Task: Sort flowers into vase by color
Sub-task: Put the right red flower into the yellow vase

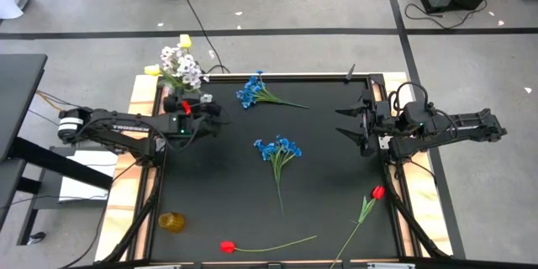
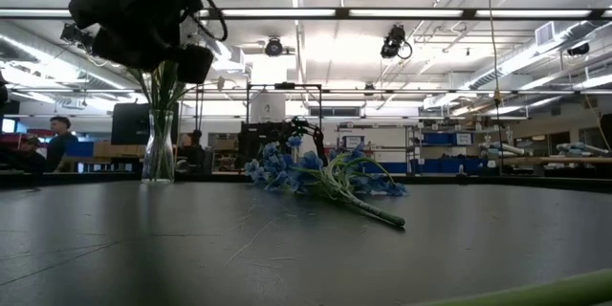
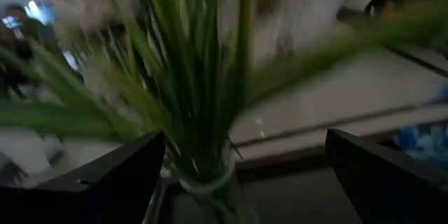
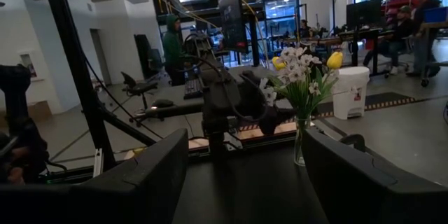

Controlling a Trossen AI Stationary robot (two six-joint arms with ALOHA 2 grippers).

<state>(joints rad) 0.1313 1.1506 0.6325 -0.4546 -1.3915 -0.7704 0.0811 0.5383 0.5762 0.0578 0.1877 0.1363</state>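
Observation:
A glass vase stands at the table's far left corner and holds white blossoms and yellow tulips. My left gripper hovers open just beside it. In the left wrist view its fingers stand apart, with the vase's neck and green stalks close ahead. Two blue clusters lie mid-table. Two red tulips lie near the front edge. My right gripper waits open and raised at the right side, pointing left.
A small amber cup stands near the front left corner. A wooden frame borders the black mat. Dark mat lies bare between the blue clusters and my right gripper. People are in the room beyond the table.

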